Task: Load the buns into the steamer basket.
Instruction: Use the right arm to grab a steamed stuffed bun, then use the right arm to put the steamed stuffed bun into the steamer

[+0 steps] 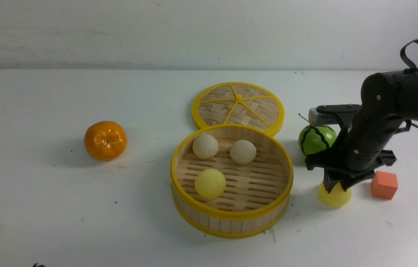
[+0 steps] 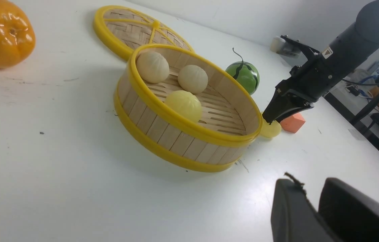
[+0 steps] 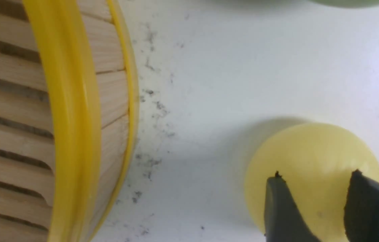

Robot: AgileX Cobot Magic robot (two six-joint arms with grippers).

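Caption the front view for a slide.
Right end effector at the last yellow bun, three buns in the steamer basket.

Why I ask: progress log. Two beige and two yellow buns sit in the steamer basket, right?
No: two beige buns but only one yellow bun sit in the steamer basket; front view shows the second yellow bun outside, under the right gripper.

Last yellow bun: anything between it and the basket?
Nothing visible. Bare table lies between the yellow bun and the basket; only its rim to clear. The watermelon behind and the orange cube to the right are off that path.
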